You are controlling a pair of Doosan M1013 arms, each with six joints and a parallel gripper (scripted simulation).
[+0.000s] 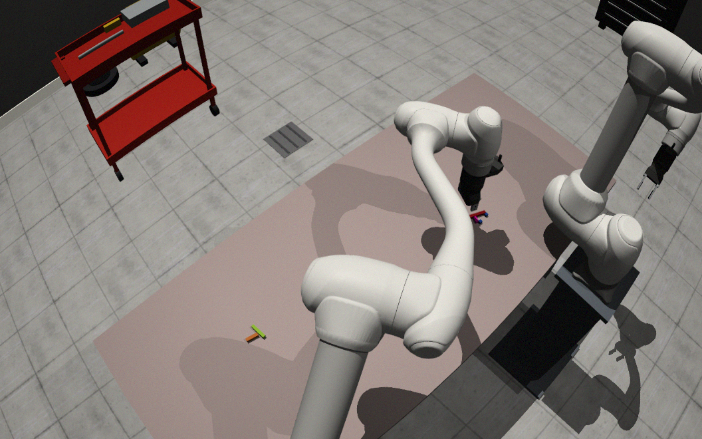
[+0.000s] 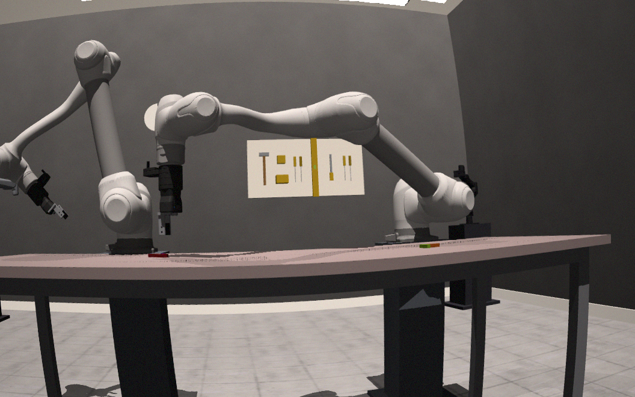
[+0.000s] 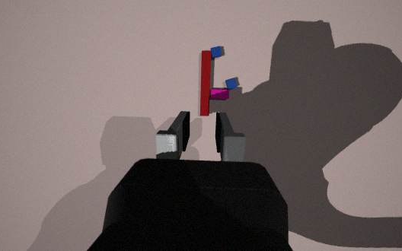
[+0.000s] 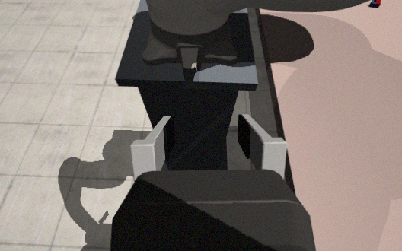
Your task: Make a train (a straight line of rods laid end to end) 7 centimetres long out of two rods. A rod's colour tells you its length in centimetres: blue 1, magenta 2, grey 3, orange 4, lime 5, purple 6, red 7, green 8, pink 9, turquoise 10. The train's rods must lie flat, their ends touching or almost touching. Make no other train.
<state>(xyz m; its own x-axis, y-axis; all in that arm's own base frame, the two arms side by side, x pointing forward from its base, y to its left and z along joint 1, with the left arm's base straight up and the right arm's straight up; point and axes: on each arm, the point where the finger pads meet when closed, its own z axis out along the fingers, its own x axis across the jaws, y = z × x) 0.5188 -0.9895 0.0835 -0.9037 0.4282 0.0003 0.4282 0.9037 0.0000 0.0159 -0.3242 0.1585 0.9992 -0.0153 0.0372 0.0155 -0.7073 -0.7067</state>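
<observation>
A red rod (image 1: 478, 213) (image 2: 157, 255) (image 3: 205, 81) lies flat on the table. A magenta rod (image 3: 219, 93) meets its side near one end, at about a right angle. One blue rod (image 3: 216, 52) is at the red rod's far end; another blue rod (image 3: 231, 83) is by the magenta rod's corner. A lime rod (image 1: 258, 331) (image 2: 425, 246) and an orange rod (image 1: 252, 338) (image 2: 434, 244) lie together in a T shape. My left gripper (image 3: 202, 124) hangs above the table beside the red rod's near end, part open and empty. My right gripper (image 4: 205, 128) (image 1: 646, 187) is open and empty, off the table.
The left arm (image 1: 457, 229) reaches across the table (image 1: 266, 261) between the two groups of rods. The right arm (image 1: 615, 130) stands at the table's edge. A red cart (image 1: 152, 117) stands on the floor away from the table.
</observation>
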